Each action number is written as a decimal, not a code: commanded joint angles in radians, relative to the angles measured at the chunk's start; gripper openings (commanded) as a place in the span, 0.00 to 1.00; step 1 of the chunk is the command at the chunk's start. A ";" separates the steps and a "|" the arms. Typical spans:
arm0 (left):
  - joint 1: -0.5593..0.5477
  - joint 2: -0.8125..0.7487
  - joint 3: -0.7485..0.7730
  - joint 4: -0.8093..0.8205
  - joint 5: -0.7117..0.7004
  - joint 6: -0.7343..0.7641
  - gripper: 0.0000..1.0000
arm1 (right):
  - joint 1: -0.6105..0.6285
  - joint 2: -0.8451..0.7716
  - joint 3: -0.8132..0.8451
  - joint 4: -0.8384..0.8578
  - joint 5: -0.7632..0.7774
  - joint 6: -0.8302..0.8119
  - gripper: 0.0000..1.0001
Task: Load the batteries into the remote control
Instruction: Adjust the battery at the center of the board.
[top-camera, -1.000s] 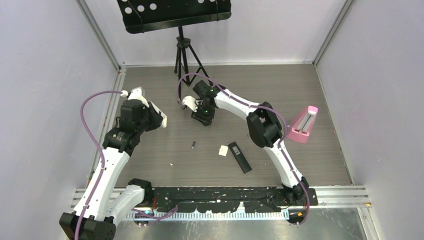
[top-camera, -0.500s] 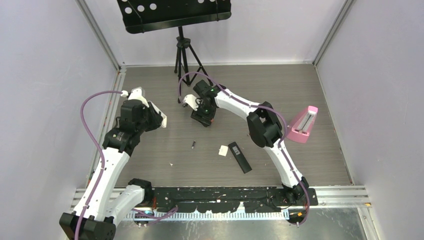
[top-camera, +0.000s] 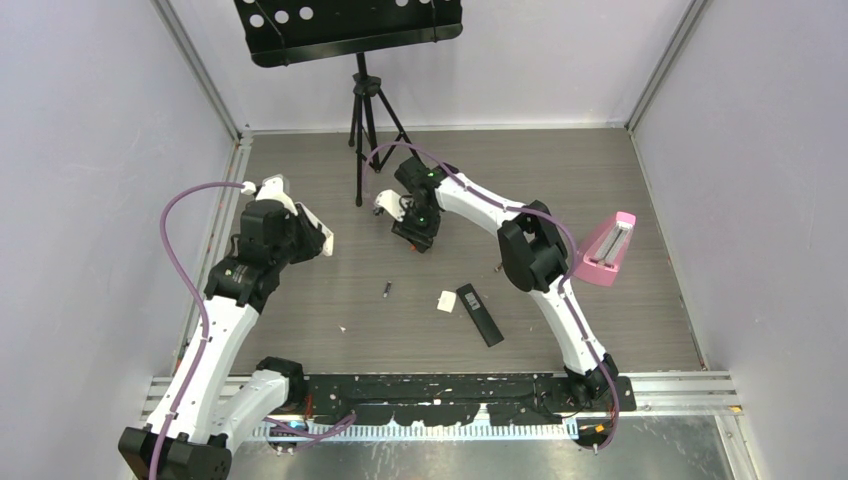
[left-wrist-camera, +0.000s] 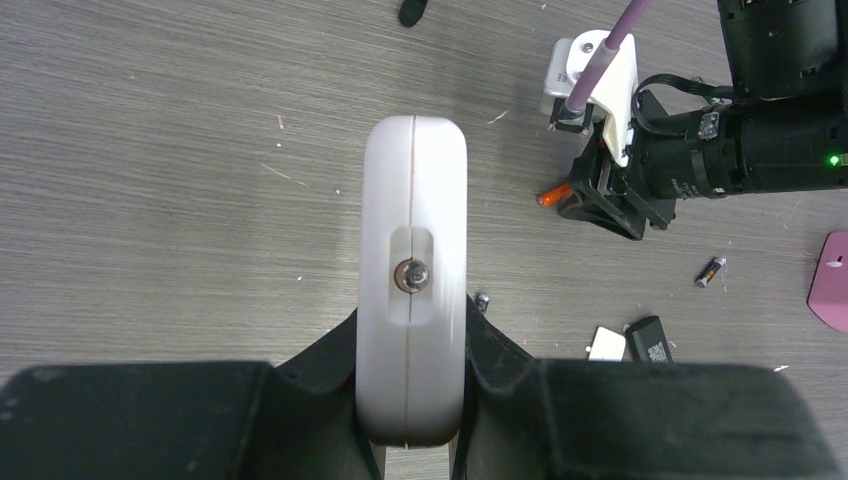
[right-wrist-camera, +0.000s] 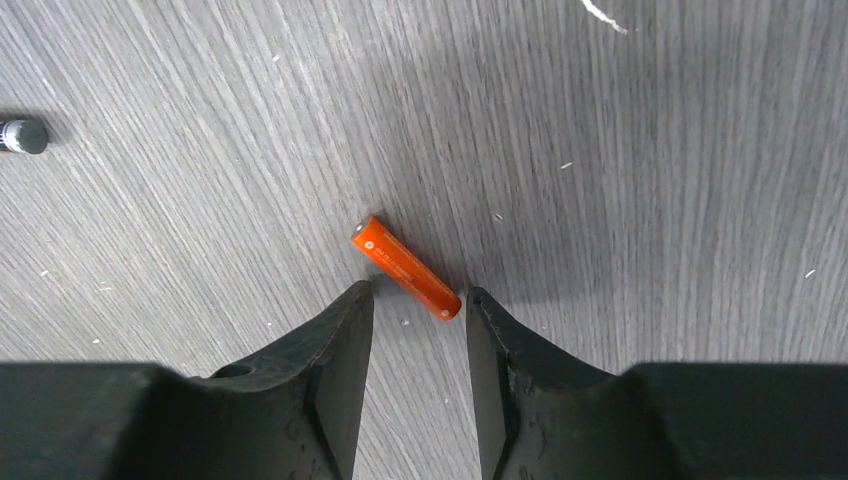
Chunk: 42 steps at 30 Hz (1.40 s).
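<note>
My left gripper (left-wrist-camera: 414, 400) is shut on a white remote (left-wrist-camera: 413, 280) and holds it off the table; it shows at the left in the top view (top-camera: 318, 238). My right gripper (right-wrist-camera: 418, 300) is open, low over the table, with the orange battery (right-wrist-camera: 406, 267) lying slantwise just ahead of its tips, the near end between them. The orange battery also shows in the left wrist view (left-wrist-camera: 552, 196). One dark battery (top-camera: 387, 290) lies mid-table. A dark battery end (right-wrist-camera: 22, 135) shows at the left edge. The green battery is out of view.
A black remote (top-camera: 479, 313) and a small white cover (top-camera: 446, 301) lie near the table's middle. A pink object (top-camera: 606, 250) stands at the right. A black music stand's tripod (top-camera: 365, 110) stands at the back, close to the right arm.
My right gripper has shifted slightly to the right over the table. The left arm and the white remote have not moved.
</note>
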 joint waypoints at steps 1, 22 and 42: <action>0.001 -0.006 0.035 0.024 0.013 0.003 0.00 | 0.007 0.025 -0.033 0.013 0.020 0.023 0.44; 0.001 -0.001 0.039 0.028 0.011 0.008 0.00 | 0.048 0.019 -0.090 0.222 0.081 -0.008 0.59; 0.002 -0.017 0.030 0.023 0.014 0.004 0.00 | 0.031 0.004 -0.096 0.136 0.102 0.136 0.12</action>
